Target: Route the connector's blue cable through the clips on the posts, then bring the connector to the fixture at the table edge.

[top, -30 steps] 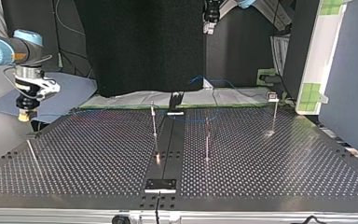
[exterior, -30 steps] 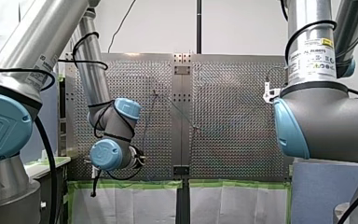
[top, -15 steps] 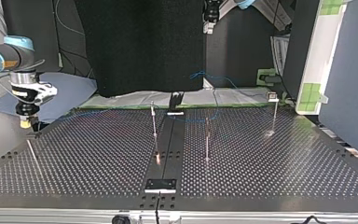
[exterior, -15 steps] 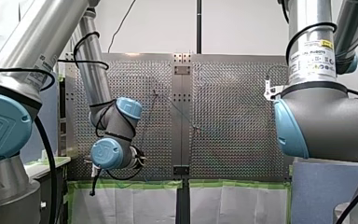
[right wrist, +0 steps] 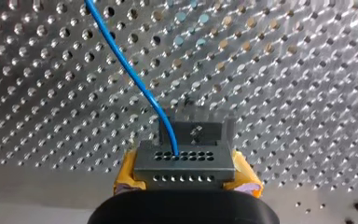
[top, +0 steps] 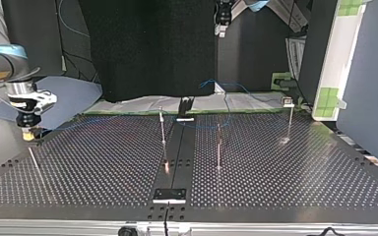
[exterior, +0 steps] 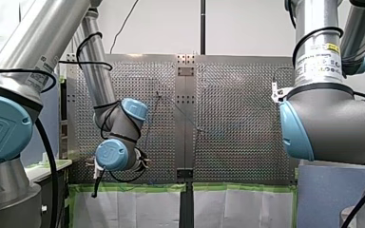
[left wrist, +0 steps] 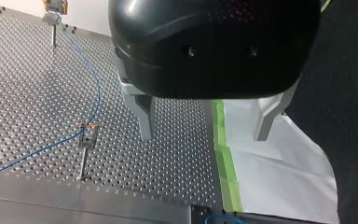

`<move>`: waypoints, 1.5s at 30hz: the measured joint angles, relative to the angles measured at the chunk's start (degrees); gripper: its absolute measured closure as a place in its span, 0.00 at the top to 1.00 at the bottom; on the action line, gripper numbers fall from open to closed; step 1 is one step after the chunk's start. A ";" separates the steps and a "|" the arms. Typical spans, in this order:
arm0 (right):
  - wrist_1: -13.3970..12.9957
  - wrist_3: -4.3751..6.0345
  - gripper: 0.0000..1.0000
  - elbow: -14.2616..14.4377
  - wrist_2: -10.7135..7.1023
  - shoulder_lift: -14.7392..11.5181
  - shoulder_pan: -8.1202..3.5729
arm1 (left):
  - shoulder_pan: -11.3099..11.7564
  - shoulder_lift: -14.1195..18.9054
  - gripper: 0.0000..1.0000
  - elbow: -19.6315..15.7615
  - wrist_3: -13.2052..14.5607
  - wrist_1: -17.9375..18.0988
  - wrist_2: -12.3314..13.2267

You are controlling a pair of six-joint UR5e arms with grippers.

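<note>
A white wall is seen behind the perforated metal worktop in the front view, crossed by a black pole. One edge of the worktop is lined with green tape, and white sheeting is spread past it. In the top view a black curtain is hung beyond the worktop, flanked by a white panel and a grey-blue board. Glare is thrown on the metal.
</note>
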 joint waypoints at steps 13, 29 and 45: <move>1.79 -0.25 0.00 -1.60 -3.19 0.04 -0.01 | 0.16 0.00 1.00 0.08 0.36 -0.16 -0.28; 1.46 -1.40 0.00 -1.62 -3.19 0.39 -0.20 | 0.17 0.00 1.00 0.08 0.50 -0.36 -0.35; 0.39 -1.92 0.00 -1.61 -3.23 0.98 -0.20 | 0.12 0.01 1.00 0.08 0.62 -0.49 -0.27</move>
